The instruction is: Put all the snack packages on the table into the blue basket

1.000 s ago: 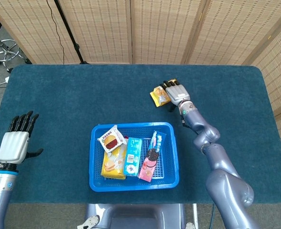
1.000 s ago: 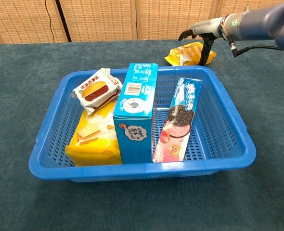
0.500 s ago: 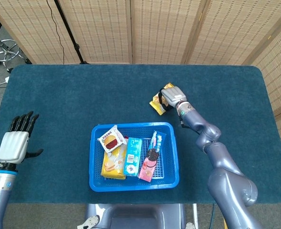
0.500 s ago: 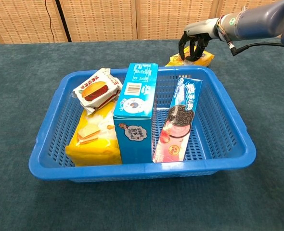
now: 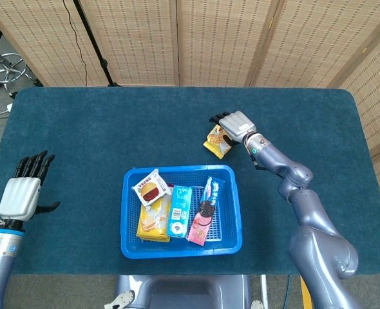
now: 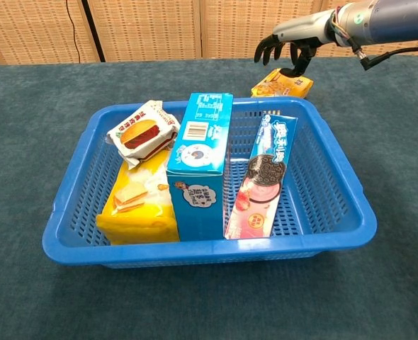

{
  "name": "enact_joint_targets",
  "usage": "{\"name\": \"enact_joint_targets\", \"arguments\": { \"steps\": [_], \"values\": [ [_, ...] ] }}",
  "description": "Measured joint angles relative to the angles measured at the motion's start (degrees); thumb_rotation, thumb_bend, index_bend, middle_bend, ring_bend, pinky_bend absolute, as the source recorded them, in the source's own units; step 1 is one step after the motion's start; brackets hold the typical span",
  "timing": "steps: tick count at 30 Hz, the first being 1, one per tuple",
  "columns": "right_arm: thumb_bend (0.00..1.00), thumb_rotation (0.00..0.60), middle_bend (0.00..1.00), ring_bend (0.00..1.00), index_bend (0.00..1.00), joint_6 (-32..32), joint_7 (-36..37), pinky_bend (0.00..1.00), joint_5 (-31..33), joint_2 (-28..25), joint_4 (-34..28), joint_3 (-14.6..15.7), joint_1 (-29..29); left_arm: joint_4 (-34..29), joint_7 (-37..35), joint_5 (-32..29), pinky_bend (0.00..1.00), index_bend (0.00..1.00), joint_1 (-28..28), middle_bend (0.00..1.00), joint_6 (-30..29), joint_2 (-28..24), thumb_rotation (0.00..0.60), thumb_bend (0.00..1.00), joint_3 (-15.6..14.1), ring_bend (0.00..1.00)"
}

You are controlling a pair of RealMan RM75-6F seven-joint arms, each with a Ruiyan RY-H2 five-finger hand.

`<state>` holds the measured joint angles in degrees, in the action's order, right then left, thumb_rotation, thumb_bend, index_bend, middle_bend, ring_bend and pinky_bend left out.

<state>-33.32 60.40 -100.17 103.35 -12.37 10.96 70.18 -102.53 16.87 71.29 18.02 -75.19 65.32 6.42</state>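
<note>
Right hand (image 5: 236,122) at 12 o'clock of the blue basket (image 5: 232,226), fingers curled over the yellow snack package (image 5: 217,141), whether it grips cannot be told, package on the table (image 5: 87,129) beyond the basket's far rim, left hand (image 5: 22,188) spread and holding nothing at 9 o'clock

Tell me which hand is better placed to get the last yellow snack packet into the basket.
Right. The right hand is directly at the yellow snack packet beyond the blue basket; the left hand hovers open at the left table edge.
</note>
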Motion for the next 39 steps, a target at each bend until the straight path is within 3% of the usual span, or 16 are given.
{"name": "enact_joint_targets", "arguments": {
  "steps": [4, 7, 16, 27, 30, 32, 37, 39],
  "values": [
    [0.06, 0.600, 0.00, 0.00, 0.00, 0.7, -2.2, 0.01, -1.1, -0.4, 0.2, 1.3, 0.0, 0.2, -0.3, 0.2, 0.00, 0.00, 0.1, 0.00, 0.3, 0.0, 0.600, 0.00, 0.0, 0.00],
    [0.00, 0.600, 0.00, 0.00, 0.00, 0.4, -7.0, 0.01, -1.6, -0.2, 1.1, 1.8, -0.4, 0.3, -0.4, 0.2, 0.00, 0.00, 0.0, 0.00, 0.1, 0.1, 0.600, 0.00, 0.0, 0.00],
    [0.00, 0.600, 0.00, 0.00, 0.00, -3.9, -14.9, 0.05, -1.4, 2.5, 2.9, 1.5, -1.8, 0.6, -0.2, 0.2, 0.00, 0.00, 0.0, 0.00, 0.1, 0.4, 0.600, 0.00, 0.1, 0.00],
    [0.00, 0.600, 0.00, 0.00, 0.00, 2.8, -13.1, 0.13, -0.1, 6.5, 4.7, 0.5, 0.1, 0.8, -0.3, -0.3, 0.00, 0.00, -0.1, 0.00, 0.3, 0.2, 0.600, 0.00, 0.1, 0.00],
    [0.01, 0.600, 0.00, 0.00, 0.07, 4.2, -13.5, 0.18, 0.2, 7.3, 5.3, 0.3, 0.1, 0.8, -0.5, -0.7, 0.00, 0.00, -0.1, 0.00, 0.6, 0.0, 0.600, 0.00, 0.3, 0.00],
    [0.04, 0.600, 0.06, 0.02, 0.17, 5.0, -13.5, 0.26, 0.6, 7.8, 5.5, 0.0, 0.0, 0.9, -0.6, -0.9, 0.00, 0.00, -0.1, 0.00, 0.7, 0.0, 0.600, 0.00, 0.3, 0.00],
    [0.14, 0.600, 0.45, 0.37, 0.47, 4.8, -14.7, 0.56, 2.5, 9.2, 6.8, -1.8, -1.0, 1.1, -1.0, -1.3, 0.00, 0.00, 0.0, 0.00, 1.1, 0.0, 0.600, 0.00, 0.5, 0.00],
    [0.16, 0.600, 0.54, 0.45, 0.55, 4.6, -15.1, 0.64, 3.4, 9.4, 7.0, -2.7, -1.3, 1.1, -0.9, -1.1, 0.00, 0.00, 0.1, 0.00, 1.3, 0.0, 0.600, 0.00, 0.4, 0.00]
  ]
}}
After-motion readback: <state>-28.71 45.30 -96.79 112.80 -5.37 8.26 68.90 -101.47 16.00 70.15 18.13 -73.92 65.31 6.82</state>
